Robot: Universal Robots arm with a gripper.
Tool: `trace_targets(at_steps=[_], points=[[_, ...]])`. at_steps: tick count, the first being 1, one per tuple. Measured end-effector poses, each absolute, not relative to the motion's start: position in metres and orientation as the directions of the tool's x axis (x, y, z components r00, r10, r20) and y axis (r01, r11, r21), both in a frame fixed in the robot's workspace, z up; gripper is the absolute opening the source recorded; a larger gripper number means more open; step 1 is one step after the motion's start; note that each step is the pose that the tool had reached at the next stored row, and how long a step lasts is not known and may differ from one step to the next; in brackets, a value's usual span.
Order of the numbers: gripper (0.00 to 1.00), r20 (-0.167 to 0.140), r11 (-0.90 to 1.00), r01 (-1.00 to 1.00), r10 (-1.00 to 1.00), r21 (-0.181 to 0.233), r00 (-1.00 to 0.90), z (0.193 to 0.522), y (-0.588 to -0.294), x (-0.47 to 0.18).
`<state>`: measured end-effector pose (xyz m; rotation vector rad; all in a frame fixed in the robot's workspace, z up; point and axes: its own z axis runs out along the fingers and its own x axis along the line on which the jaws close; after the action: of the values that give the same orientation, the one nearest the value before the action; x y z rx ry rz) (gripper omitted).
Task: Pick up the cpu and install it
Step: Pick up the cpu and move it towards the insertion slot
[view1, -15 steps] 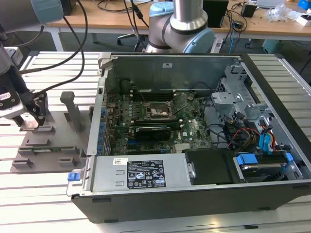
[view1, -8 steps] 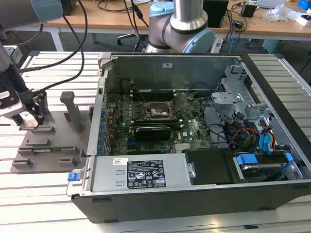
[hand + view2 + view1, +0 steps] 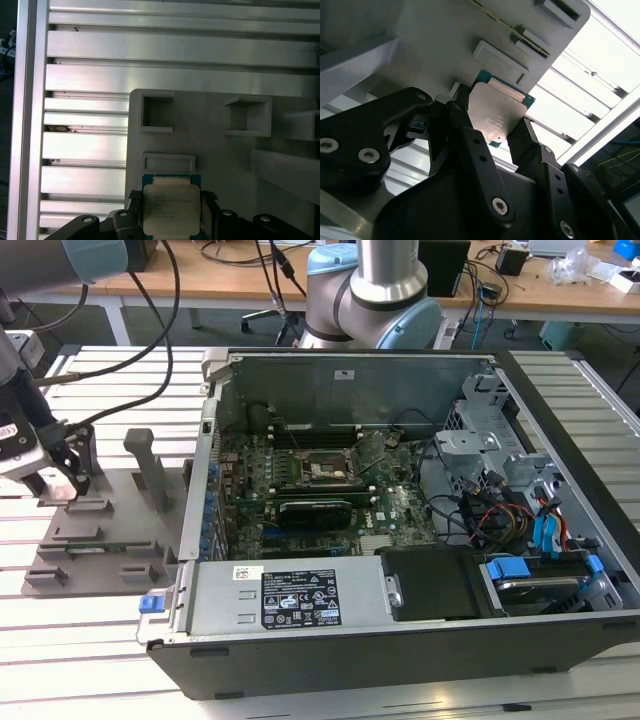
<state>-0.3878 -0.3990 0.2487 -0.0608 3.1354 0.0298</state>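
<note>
The cpu [image 3: 496,111], a flat square chip with a silver-grey top plate and a green rim, sits between the black fingers of my gripper [image 3: 491,117], which are shut against two of its opposite edges. In the first wrist view the cpu [image 3: 172,209] is held just over the grey plastic holder tray [image 3: 215,145], beside a small raised frame. In the exterior view my gripper [image 3: 65,476] hangs over the far end of that tray [image 3: 110,532], at the exterior view's left. The motherboard's black socket [image 3: 322,470] lies inside the open computer case [image 3: 400,635], well to the right of the gripper.
The holder tray carries upright posts [image 3: 150,468] and low blocks near the gripper. The case's metal wall [image 3: 205,490] stands between tray and motherboard. Cables, drive bays and a black cover fill the case's right side. The arm's base [image 3: 380,295] stands behind the case.
</note>
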Motion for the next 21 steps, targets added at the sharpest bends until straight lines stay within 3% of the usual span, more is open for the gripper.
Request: trace_targets(at_steps=[21], points=[[0.55, -0.006, 0.999, -0.039, -0.039, 0.019, -0.999, 0.259, -0.399, -0.388]])
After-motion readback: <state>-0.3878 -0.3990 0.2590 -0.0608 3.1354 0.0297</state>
